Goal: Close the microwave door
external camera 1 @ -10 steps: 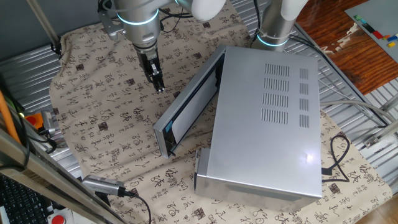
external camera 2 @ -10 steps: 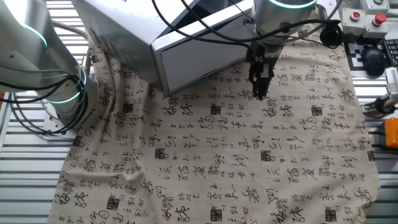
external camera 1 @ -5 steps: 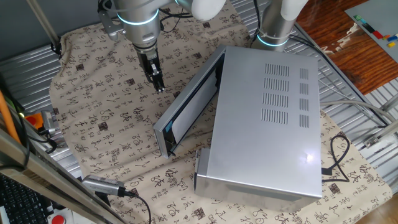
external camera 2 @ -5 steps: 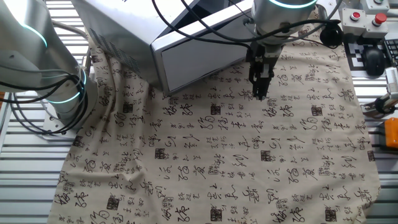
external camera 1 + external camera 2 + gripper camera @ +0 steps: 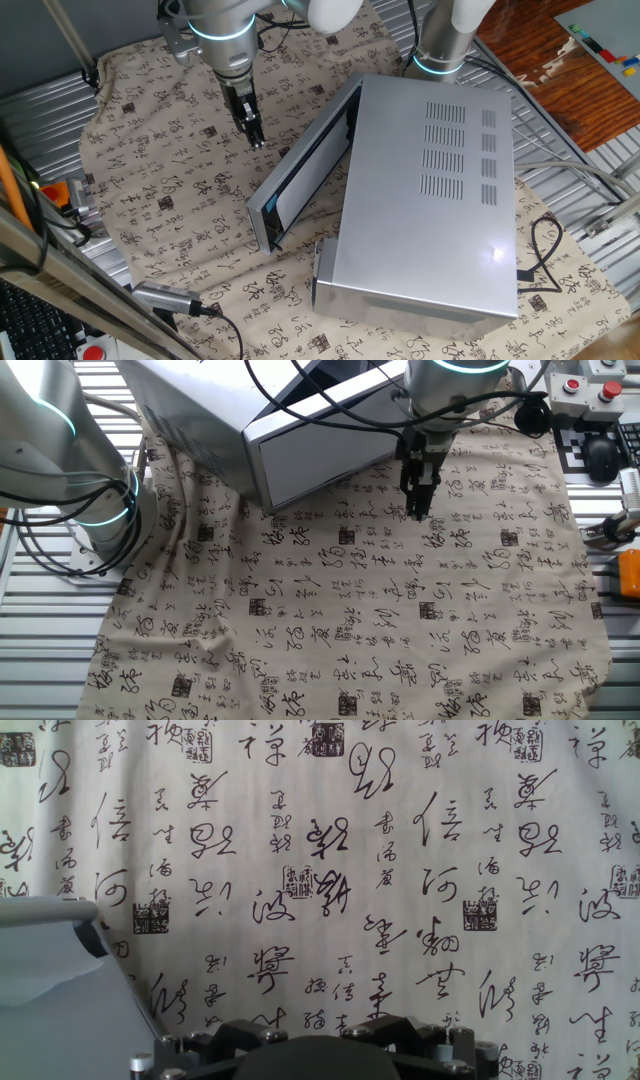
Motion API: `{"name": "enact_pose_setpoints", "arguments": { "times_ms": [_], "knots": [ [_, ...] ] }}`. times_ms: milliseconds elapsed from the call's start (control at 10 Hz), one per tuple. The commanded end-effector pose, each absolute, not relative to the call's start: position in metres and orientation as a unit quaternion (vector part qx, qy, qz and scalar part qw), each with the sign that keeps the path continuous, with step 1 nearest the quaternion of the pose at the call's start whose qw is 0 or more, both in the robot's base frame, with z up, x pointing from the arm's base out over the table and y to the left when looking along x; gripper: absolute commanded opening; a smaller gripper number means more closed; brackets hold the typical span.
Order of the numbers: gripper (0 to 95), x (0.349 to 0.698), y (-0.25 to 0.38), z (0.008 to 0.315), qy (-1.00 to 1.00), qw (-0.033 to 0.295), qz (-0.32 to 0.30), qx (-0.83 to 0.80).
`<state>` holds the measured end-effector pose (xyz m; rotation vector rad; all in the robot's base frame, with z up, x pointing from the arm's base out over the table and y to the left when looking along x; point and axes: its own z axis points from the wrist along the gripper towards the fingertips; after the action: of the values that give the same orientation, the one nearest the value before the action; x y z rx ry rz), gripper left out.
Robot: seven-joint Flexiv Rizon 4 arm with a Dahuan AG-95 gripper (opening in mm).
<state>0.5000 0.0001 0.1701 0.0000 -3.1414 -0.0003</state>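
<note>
The microwave (image 5: 430, 200) is a big silver box with vent slots on top; it lies on the patterned cloth and also shows in the other fixed view (image 5: 190, 400). The microwave door (image 5: 300, 170) stands partly open, angled out from the front, with its dark window facing the gripper (image 5: 320, 455). In the hand view a grey corner of the door (image 5: 50, 990) shows at lower left. My gripper (image 5: 256, 138) points down at the cloth, a short way from the door's outer face and not touching it (image 5: 418, 508). Its fingers look pressed together and hold nothing.
A second arm's base (image 5: 440, 40) stands behind the microwave and also shows in the other fixed view (image 5: 90, 500). A black cord (image 5: 540, 255) trails from the microwave's rear. A box with red buttons (image 5: 590, 385) and a keyboard sit beyond the cloth's edge. Metal slats surround the cloth.
</note>
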Motion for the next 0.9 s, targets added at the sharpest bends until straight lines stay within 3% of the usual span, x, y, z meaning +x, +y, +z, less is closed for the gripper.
{"name": "enact_pose_setpoints", "arguments": {
  "times_ms": [100,200,900],
  "knots": [
    [95.0,0.5000,0.0000,0.1700,-1.000,0.000,0.000,0.000],
    [0.0,0.5000,0.0000,0.1700,-1.000,0.000,-0.007,0.028],
    [0.0,0.5000,0.0000,0.1701,-1.000,0.001,-0.005,0.028]
  ]
}}
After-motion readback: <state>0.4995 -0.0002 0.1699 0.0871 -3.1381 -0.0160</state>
